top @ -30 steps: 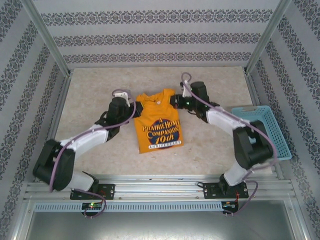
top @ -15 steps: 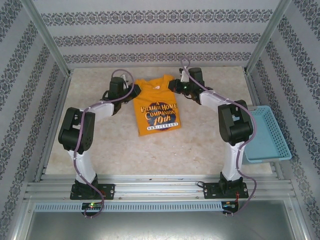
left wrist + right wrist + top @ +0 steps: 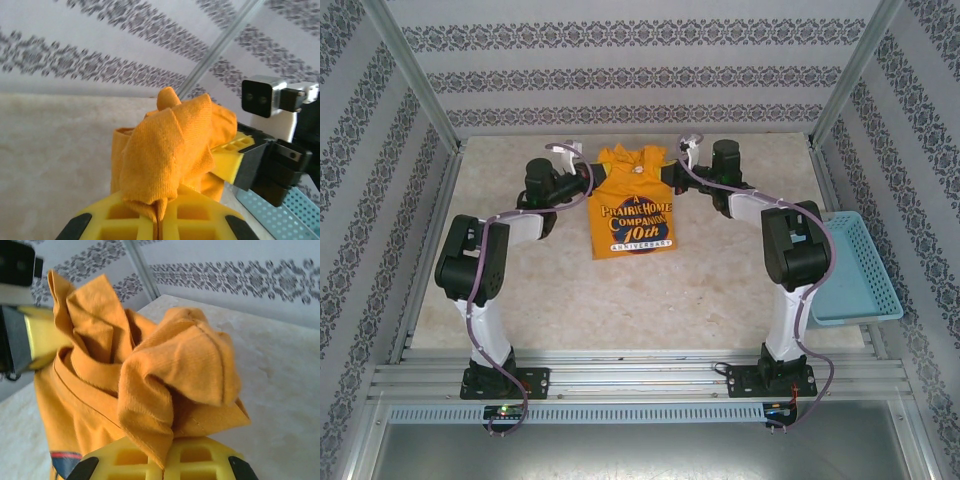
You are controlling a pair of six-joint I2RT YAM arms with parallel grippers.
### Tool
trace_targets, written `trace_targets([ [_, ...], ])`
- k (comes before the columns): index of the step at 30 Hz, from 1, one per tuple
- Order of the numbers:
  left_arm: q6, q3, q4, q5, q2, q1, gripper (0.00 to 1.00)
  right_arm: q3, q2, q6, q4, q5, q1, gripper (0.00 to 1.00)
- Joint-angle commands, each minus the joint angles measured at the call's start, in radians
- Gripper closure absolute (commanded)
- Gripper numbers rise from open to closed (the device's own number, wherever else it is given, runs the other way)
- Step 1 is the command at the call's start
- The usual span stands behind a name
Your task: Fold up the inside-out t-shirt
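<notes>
With the left tool point(image 3: 586, 183) and right tool point(image 3: 672, 172) each pinching a shoulder, the t-shirt point(image 3: 632, 215) sits stretched toward twelve o'clock on the table point(image 3: 720, 290), apparently at the spreading-out step, so the next move calls for lowering it evenly and flat.

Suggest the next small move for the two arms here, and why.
Probably ease both grippers apart a little. The left gripper and right gripper are each shut on a bunched top corner of the mustard-orange cloth t-shirt, so its top edge looks crumpled between them.
</notes>
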Motion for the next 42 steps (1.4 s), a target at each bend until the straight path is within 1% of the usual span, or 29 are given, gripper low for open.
trace_targets([
  [1,0.04,0.062,0.297,0.135,0.029,0.059,1.0,0.058,-0.035,-0.15,0.089,-0.11,-0.043,1.0],
  [3,-0.004,0.119,0.415,0.203,0.086,0.087,1.0,0.105,-0.012,-0.194,0.094,-0.156,-0.061,1.0],
  [5,-0.077,0.196,0.506,0.246,0.148,0.111,1.0,0.148,0.012,-0.233,0.103,-0.186,-0.072,1.0],
  [6,-0.085,0.242,0.51,0.28,0.174,0.12,1.0,0.169,0.023,-0.259,0.105,-0.201,-0.078,1.0],
  [10,0.016,0.361,0.473,0.394,0.23,0.127,1.0,0.273,0.074,-0.288,0.129,-0.255,-0.106,1.0],
  [14,0.114,0.444,0.51,0.493,0.267,0.125,1.0,0.366,0.117,-0.342,0.134,-0.308,-0.106,1.0],
  [16,0.153,0.435,0.513,0.515,0.264,0.124,1.0,0.361,0.117,-0.364,0.143,-0.313,-0.099,1.0],
  [18,0.203,0.382,0.514,0.531,0.242,0.116,1.0,0.302,0.097,-0.405,0.151,-0.321,-0.085,1.0],
  [23,0.337,0.119,0.516,0.551,0.143,0.071,1.0,0.035,-0.01,-0.523,0.162,-0.294,-0.029,1.0],
  [28,0.429,-0.139,0.516,0.521,0.009,0.022,1.0,-0.234,-0.141,-0.561,0.202,-0.257,0.02,1.0],
  [31,0.453,-0.283,0.516,0.468,-0.082,-0.012,1.0,-0.38,-0.23,-0.568,0.234,-0.23,0.05,1.0],
  [34,0.449,-0.433,0.516,0.354,-0.158,-0.056,1.0,-0.493,-0.31,-0.544,0.244,-0.185,0.073,1.0],
  [38,0.41,-0.596,0.516,0.155,-0.235,-0.138,1.0,-0.603,-0.404,-0.467,0.25,-0.132,0.093,1.0],
  [40,0.39,-0.665,0.515,0.079,-0.277,-0.168,1.0,-0.648,-0.441,-0.416,0.263,-0.103,0.1,1.0],
  [42,0.347,-0.732,0.514,-0.025,-0.311,-0.179,1.0,-0.682,-0.472,-0.324,0.281,-0.074,0.104,1.0],
])
